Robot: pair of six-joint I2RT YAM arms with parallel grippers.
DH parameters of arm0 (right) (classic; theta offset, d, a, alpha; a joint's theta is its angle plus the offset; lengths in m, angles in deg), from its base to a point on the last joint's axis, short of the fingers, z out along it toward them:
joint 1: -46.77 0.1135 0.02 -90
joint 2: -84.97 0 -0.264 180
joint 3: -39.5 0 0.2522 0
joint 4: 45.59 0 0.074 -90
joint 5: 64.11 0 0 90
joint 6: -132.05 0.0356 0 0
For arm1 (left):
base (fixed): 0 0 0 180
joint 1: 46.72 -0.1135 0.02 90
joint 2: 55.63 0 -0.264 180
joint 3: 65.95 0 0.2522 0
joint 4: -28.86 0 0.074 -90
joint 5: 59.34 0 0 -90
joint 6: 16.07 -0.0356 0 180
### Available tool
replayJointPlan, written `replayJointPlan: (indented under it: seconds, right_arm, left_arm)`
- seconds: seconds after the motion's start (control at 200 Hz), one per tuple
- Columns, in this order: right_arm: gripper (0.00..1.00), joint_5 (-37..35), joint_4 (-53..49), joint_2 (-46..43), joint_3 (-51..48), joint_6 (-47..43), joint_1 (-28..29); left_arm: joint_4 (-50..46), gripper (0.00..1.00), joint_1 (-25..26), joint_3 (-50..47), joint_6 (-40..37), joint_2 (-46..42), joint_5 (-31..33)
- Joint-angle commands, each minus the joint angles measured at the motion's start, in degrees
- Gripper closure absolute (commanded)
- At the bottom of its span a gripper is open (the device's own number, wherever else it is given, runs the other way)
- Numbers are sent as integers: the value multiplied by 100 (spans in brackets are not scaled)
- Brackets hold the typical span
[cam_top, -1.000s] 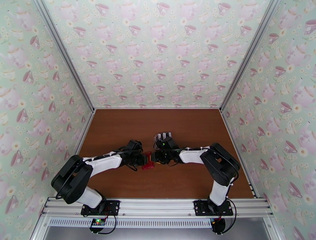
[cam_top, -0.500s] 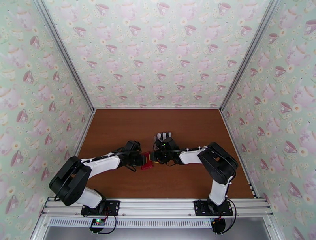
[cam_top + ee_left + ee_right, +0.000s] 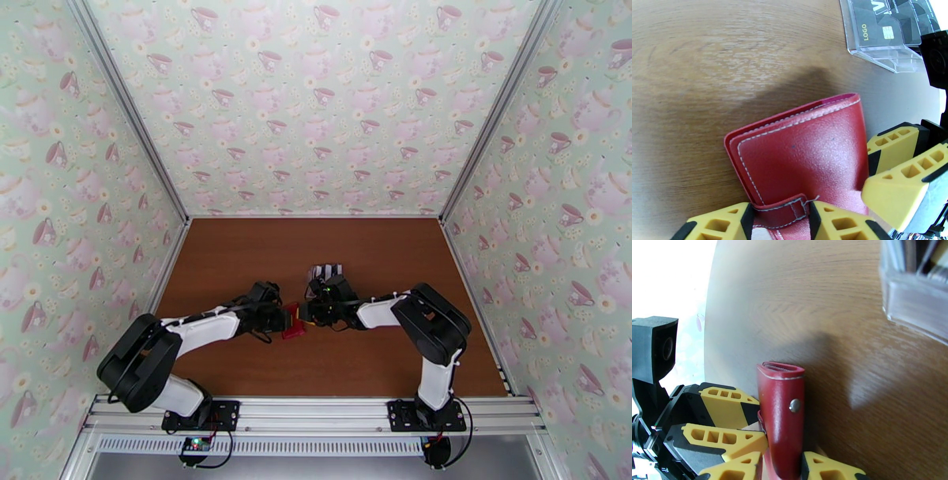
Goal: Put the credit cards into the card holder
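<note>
The left gripper (image 3: 780, 209) pinches the snap tab of the card holder (image 3: 802, 154), a yellow finger on each side of the strap. The right gripper (image 3: 782, 459) closes on the same red wallet from the other side, its fingers tight against the leather. The card holder stands on edge between the two. Just beyond it a clear slotted stand (image 3: 884, 51) holds the credit cards (image 3: 877, 27), a black one facing out. The brown wood-grain table (image 3: 237, 253) is walled on three sides by teapot-patterned wallpaper (image 3: 316, 103), with an aluminium rail (image 3: 316, 410) along the near edge.
</note>
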Motion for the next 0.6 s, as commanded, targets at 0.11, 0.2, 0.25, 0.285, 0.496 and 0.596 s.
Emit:
replayJointPlan:
  seconds: [0.11, 0.2, 0.25, 0.285, 0.496, 0.596]
  right_arm:
    - [71, 233, -4, 155, 61, 233, 79]
    - [71, 242, -15, 146, 90, 224, 126]
    - [71, 251, -29, 130, 118, 227, 172]
    - [71, 242, -50, 105, 142, 216, 198]
    - [72, 128, -388, -59, 297, 31, 364]
    - [72, 95, -435, -90, 319, 21, 374]
  left_arm:
    - [-525, 56, -57, -299, -30, 165, 160]
    - [-512, 55, -56, -299, -30, 165, 149]
    - [-500, 56, -65, -298, -30, 168, 134]
    - [-498, 56, -67, -304, -22, 176, 130]
    - [-464, 56, -74, -344, -8, 150, 109]
    - [-454, 56, -74, -353, -3, 129, 99]
